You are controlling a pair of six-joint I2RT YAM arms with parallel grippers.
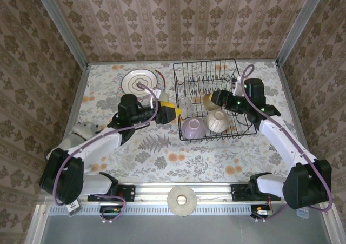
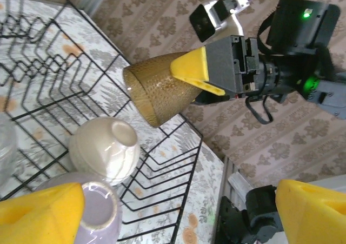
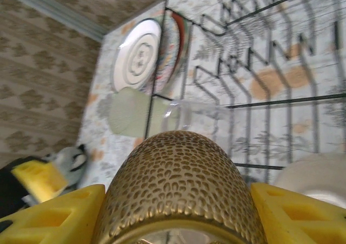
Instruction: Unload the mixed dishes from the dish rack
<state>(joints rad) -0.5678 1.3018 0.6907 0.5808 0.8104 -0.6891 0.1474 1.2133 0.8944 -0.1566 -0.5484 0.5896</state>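
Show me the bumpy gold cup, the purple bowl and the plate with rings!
amber cup [image 2: 154, 90], left wrist view, its bumpy side.
lilac bowl [image 1: 193, 128], top view, its middle.
white plate with brown rings [image 1: 130, 81], top view, its face left of centre.

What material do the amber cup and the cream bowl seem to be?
The amber cup looks like glass or plastic: translucent, glossy, pebbled with dimples. The cream bowl is likely glazed ceramic: opaque, smooth, softly shiny.

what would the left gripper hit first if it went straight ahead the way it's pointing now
Most likely the lilac bowl, sitting just beyond the left gripper inside the dish rack. If the gripper rides low, the rack's side wire would come first; its height is hard to judge.
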